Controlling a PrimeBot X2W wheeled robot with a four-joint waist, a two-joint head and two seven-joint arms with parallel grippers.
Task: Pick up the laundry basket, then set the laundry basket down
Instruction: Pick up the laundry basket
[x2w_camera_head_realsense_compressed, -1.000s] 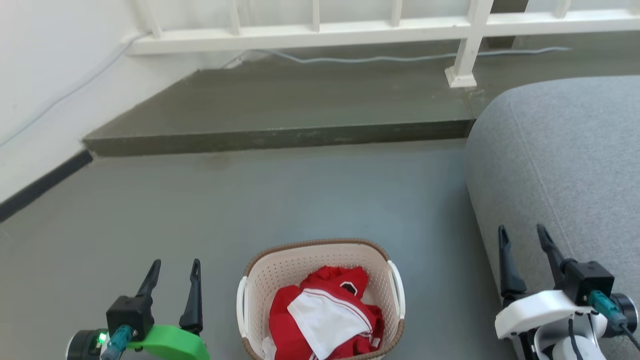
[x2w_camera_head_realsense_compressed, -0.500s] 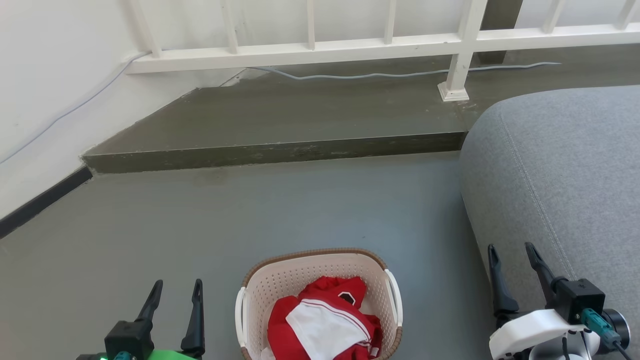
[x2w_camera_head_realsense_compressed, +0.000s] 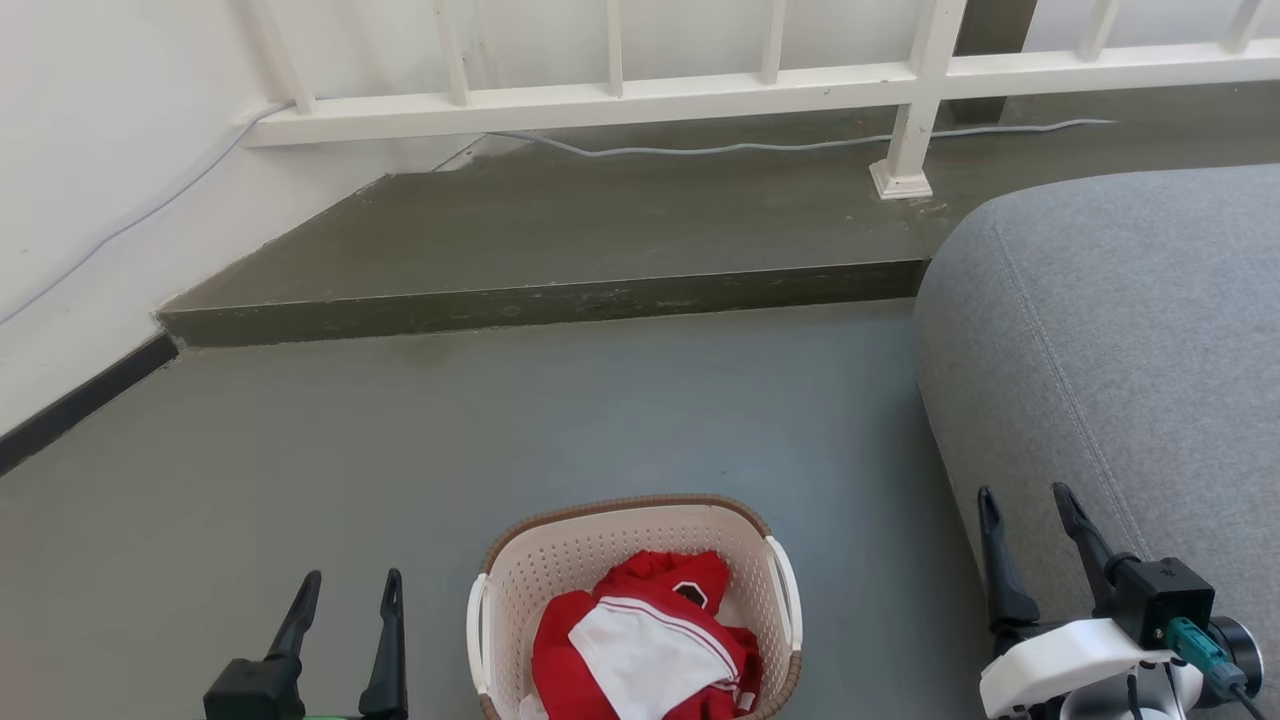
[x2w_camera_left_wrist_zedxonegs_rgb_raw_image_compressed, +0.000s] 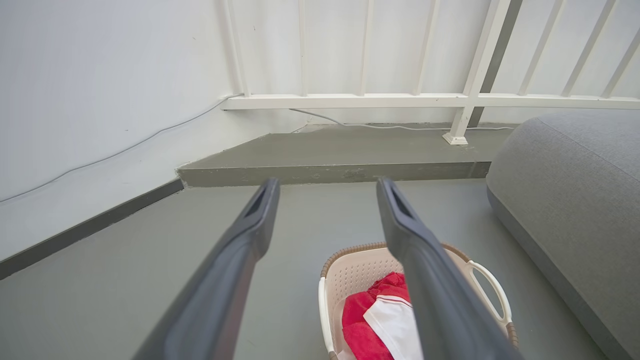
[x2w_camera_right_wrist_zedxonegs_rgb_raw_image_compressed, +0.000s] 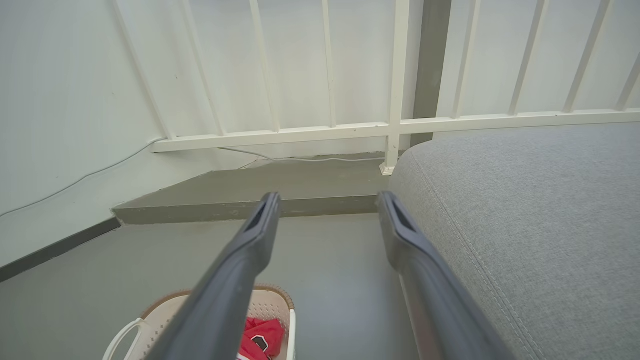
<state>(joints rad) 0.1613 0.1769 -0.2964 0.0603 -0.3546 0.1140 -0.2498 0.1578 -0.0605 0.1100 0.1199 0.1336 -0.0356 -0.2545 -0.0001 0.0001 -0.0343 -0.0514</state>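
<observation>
Cream perforated plastic laundry basket (x2w_camera_head_realsense_compressed: 600, 545) holding red-and-white clothing (x2w_camera_head_realsense_compressed: 640, 650); left gripper (x2w_camera_head_realsense_compressed: 352, 576) and right gripper (x2w_camera_head_realsense_compressed: 1022, 490) flank it, each spread apart, apparently empty.

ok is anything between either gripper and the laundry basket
Nothing visible does. The left gripper and right gripper, both open, flank the laundry basket with floor between; the grey sofa is on the right gripper's outer side.

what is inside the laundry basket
A heap of red and white clothing lies inside the laundry basket. It covers the basket's bottom, so anything underneath cannot be seen.
</observation>
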